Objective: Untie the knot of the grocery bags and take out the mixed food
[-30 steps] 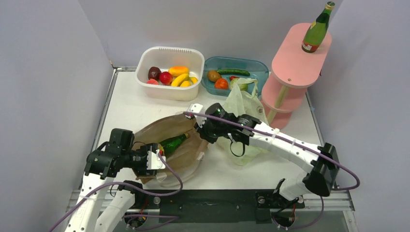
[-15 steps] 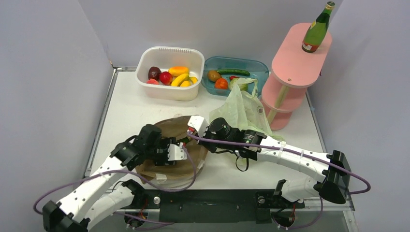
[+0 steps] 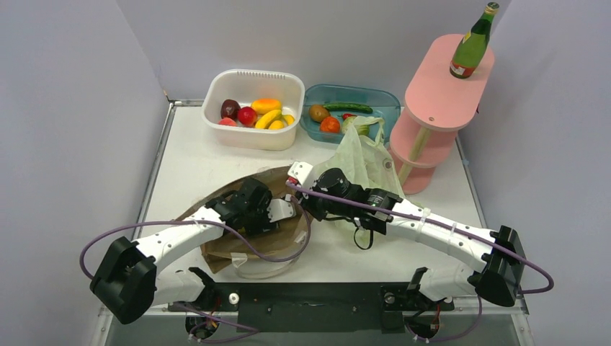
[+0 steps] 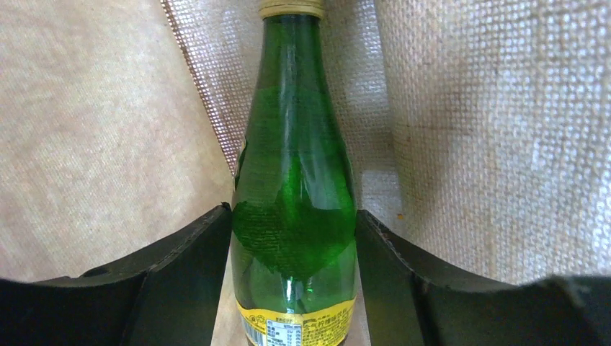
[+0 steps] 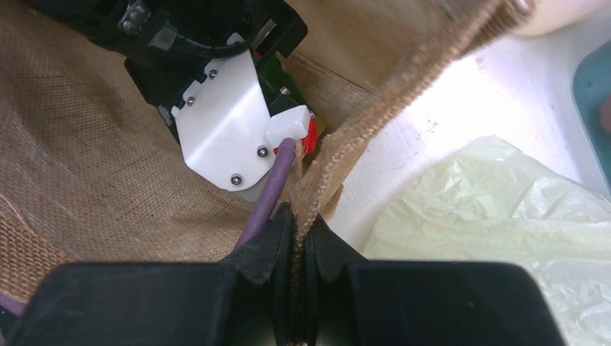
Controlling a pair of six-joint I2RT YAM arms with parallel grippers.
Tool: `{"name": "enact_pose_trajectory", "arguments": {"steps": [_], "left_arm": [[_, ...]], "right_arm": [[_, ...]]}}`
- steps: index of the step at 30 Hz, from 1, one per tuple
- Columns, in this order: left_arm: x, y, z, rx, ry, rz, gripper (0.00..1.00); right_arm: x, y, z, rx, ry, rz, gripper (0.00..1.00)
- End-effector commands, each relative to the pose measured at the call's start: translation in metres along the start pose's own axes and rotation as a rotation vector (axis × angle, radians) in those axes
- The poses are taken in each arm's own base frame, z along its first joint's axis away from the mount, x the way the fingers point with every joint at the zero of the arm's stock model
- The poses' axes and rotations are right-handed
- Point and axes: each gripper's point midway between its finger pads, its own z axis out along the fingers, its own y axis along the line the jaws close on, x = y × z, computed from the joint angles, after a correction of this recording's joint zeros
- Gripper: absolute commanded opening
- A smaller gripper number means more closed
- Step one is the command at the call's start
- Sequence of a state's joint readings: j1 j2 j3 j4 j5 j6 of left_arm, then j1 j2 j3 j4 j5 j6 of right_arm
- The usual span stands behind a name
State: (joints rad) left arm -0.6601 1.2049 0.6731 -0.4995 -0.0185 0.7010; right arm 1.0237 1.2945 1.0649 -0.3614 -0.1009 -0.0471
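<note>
Overhead, I had the left gripper (image 3: 281, 210) reaching into the open mouth of the brown bag (image 3: 241, 249), with the right gripper (image 3: 301, 194) at the bag's rim right beside it. From up there I could not tell how either pair of jaws stood. The pale green plastic bag (image 3: 360, 162) slumped just behind the right gripper. Farther beyond both grippers sat a white tub (image 3: 252, 74) and a teal tray (image 3: 360, 92), each with food in it, and off to the right a pink stand (image 3: 439, 94) carried a second bottle (image 3: 472, 47).

On the left wrist camera, the green bottle (image 4: 292, 166) lay squarely between the left gripper's (image 4: 294, 216) fingers (image 4: 187, 267), neck pointing away from them. Both fingers pressed against its sides at a middling width. Brown bag (image 4: 108, 144) cloth lay underneath and on either side.

On the right wrist camera, the right gripper (image 5: 298, 238) was pinched nearly closed on the brown bag's (image 5: 94, 166) frayed rim, which ran straight up out of the jaws. The left gripper (image 5: 216, 122) and its purple cable (image 5: 270, 187) sat just ahead of them, inside the bag. The plastic bag (image 5: 490, 216) lay to the jaws' right on the table (image 5: 432, 122).
</note>
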Motion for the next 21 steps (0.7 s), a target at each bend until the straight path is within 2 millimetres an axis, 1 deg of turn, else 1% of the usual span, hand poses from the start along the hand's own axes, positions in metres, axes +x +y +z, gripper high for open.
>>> {"name": "enact_pose_trajectory", "arguments": {"steps": [1,4,7,9,12,13,14,15,18,20,21], "left_arm": [[0.034,-0.013,0.019,0.022,0.168,-0.044,0.54],[0.048,-0.022,0.026,0.049,0.229,-0.038,0.51],[0.059,-0.025,0.03,0.054,0.285,-0.034,0.51],[0.068,-0.03,0.034,0.079,0.333,-0.03,0.51],[0.068,-0.033,0.036,0.106,0.345,-0.03,0.58],[0.07,-0.037,0.036,0.13,0.361,-0.027,0.6],[0.069,-0.036,0.036,0.138,0.364,-0.024,0.61],[0.073,-0.041,0.035,0.168,0.388,-0.019,0.62],[0.074,-0.047,0.034,0.216,0.404,-0.005,0.63],[0.074,-0.049,0.032,0.236,0.41,0.003,0.54],[0.073,-0.051,0.03,0.243,0.413,0.009,0.37]], "right_arm": [[-0.027,-0.007,-0.012,0.007,-0.087,0.037,0.0],[-0.025,-0.013,-0.013,0.018,-0.084,0.05,0.0],[-0.025,-0.017,-0.014,0.024,-0.085,0.059,0.0],[-0.024,-0.018,-0.014,0.022,-0.081,0.064,0.0],[-0.024,-0.018,-0.013,0.017,-0.081,0.064,0.0],[-0.025,-0.018,-0.014,0.015,-0.082,0.065,0.0],[-0.025,-0.018,-0.013,0.012,-0.08,0.066,0.0],[-0.026,-0.018,-0.013,0.011,-0.084,0.064,0.0],[-0.027,-0.019,-0.013,0.011,-0.085,0.063,0.0],[-0.027,-0.019,-0.014,0.011,-0.084,0.059,0.0],[-0.026,-0.02,-0.014,0.014,-0.083,0.058,0.0]]}}
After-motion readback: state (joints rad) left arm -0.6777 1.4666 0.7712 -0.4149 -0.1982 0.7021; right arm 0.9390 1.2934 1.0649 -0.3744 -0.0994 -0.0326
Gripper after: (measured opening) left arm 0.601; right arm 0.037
